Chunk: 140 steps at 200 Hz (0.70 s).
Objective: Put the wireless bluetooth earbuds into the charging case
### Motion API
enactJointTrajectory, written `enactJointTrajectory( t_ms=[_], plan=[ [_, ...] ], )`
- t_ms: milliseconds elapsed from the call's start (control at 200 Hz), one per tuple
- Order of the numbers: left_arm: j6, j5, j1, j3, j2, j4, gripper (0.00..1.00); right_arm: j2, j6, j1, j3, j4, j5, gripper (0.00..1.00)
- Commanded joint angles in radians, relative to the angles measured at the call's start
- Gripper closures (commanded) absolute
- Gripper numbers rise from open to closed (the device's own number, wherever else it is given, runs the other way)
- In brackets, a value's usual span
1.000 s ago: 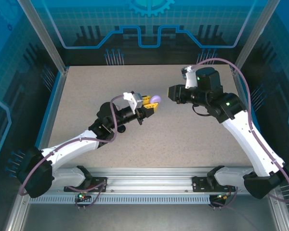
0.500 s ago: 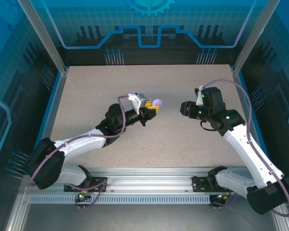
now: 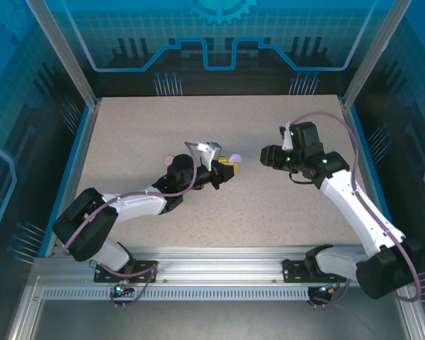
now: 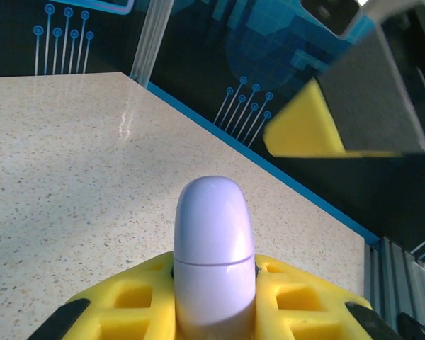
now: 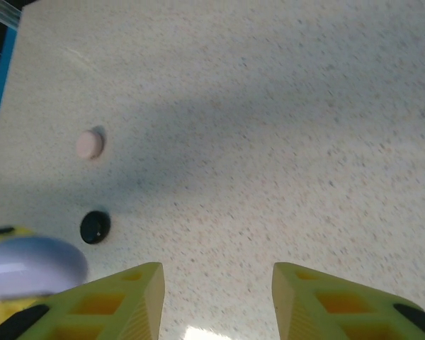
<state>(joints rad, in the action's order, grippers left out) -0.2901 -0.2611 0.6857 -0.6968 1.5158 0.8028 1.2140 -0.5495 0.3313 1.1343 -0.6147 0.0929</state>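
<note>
1. Between the clamped yellow fingers of my left gripper (image 4: 214,312) stands the lavender charging case (image 4: 214,234), closed, with its seam running crosswise.
2. Its long axis runs straight out from that hand, and the rounded end points toward my right gripper (image 5: 216,283).
3. My right gripper is partly spread and holds nothing. The case lies near it, off to one side of the gap and not between the fingers.
4. I judge the free end must be lined up with that gap.

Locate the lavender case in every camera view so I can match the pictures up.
Top external: the lavender case sits near the middle of the speckled table.
Left wrist: bottom centre, standing upright between the yellow fingers.
Right wrist: lower left, cut by the picture's left edge.
Shared landmark: the speckled table lies behind or under the case in all three.
</note>
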Motion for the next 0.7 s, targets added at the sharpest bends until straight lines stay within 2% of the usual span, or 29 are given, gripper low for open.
enactJointTrajectory(
  t_ms=[0,295,440,600,695],
  plan=[
    [-0.001,-0.066,0.013,-0.034,-0.003,0.017,1.00,0.059,0.022,-0.006,0.090,0.043,0.053,0.56],
    [0.009,-0.075,0.028,-0.069,-0.003,0.003,1.00,0.192,0.033,0.081,0.199,0.050,0.012,0.58],
    [0.018,-0.056,0.028,-0.078,-0.009,0.007,1.00,0.201,0.034,0.147,0.165,0.052,-0.028,0.61],
    [0.029,-0.014,0.029,-0.080,-0.014,0.031,1.00,0.169,0.034,0.269,0.109,0.044,-0.126,0.61],
    [0.029,-0.012,0.028,-0.090,-0.010,0.031,1.00,0.157,0.017,0.282,0.086,0.056,-0.157,0.61]
  ],
)
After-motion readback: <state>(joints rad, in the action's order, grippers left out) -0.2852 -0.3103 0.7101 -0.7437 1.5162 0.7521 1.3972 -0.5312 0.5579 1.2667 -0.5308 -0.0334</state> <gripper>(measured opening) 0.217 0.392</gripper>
